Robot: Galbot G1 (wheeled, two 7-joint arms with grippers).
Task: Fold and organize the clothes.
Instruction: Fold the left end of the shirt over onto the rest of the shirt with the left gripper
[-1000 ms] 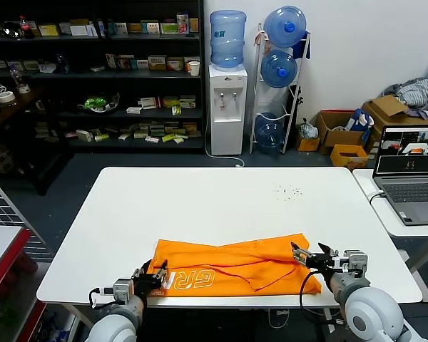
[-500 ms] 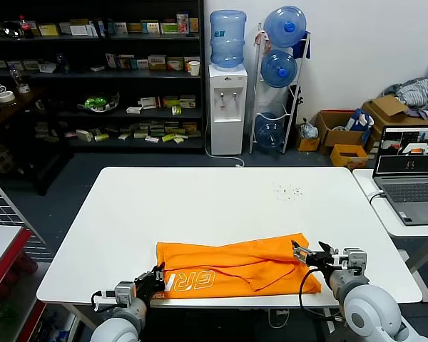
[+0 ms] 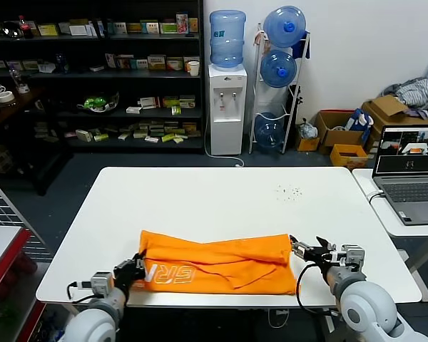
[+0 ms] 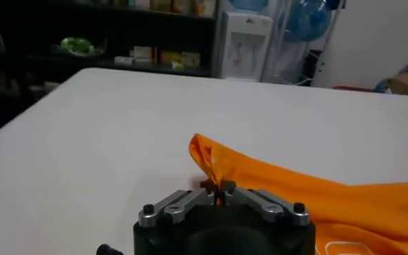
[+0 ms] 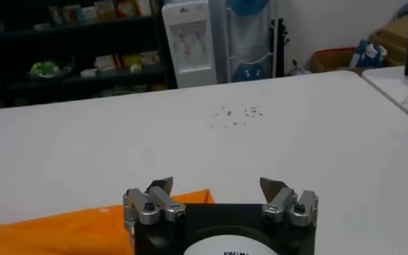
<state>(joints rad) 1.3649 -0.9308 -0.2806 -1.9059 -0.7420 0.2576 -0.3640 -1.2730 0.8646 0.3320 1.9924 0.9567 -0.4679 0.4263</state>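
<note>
Behind our wide white rectangular surface [image 3: 221, 199] stand dark shelves of small goods, a white water dispenser and a rack of blue bottles; an open laptop sits on a side desk to our right.

We have the bright orange short-sleeved cotton T-shirt [image 3: 217, 262] lying along the near edge of the surface, folded into a long flat band with white lettering showing toward our left end. Our left hand [image 3: 132, 270] is at the band's left end, and the left wrist view shows its fingers clenched on a pinch of orange fabric that rises just beyond them. Our right hand [image 3: 308, 251] sits just beside the band's right end; the right wrist view shows its fingers spread apart and holding nothing, the shirt's corner showing in the gap between them, next to the left finger.

We judge that we are midway through the folding: the shirt is already narrowed lengthwise, and the crosswise fold is not yet made. The next move calls for our left hand alone to go on drawing the band leftward across the surface by its left end, while our right hand stays open and empty, and for care that the band does not twist or slide off the near edge.
</note>
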